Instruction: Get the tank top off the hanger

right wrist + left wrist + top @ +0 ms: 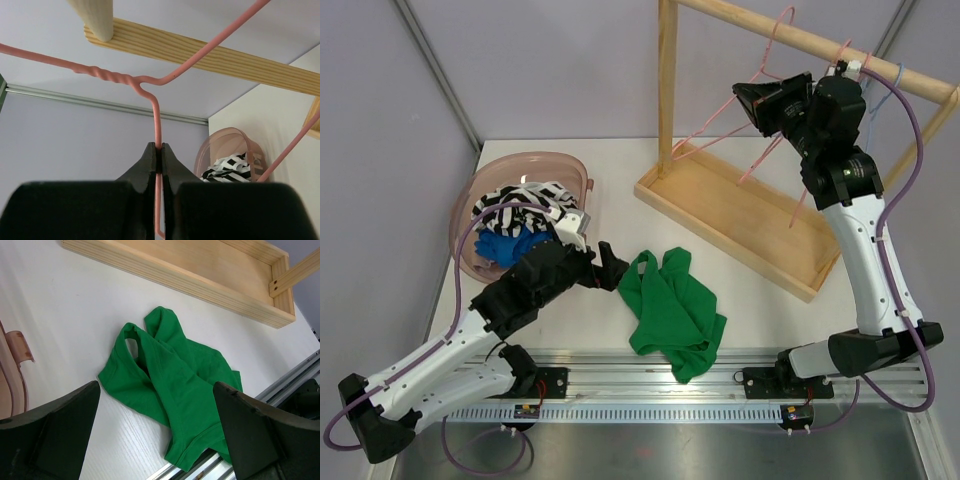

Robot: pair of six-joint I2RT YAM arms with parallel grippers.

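Right wrist view: the right gripper (159, 148) is clamped on the thin pink wire hanger (156, 120) (just below its twisted neck). The crumpled green tank top (670, 312) lies on the white table (610, 190), before the left gripper (611, 266), its jaws spread wide.

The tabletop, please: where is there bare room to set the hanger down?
Bare table between basket and wooden rack base, and right of the tank top. Crowded around the left gripper.
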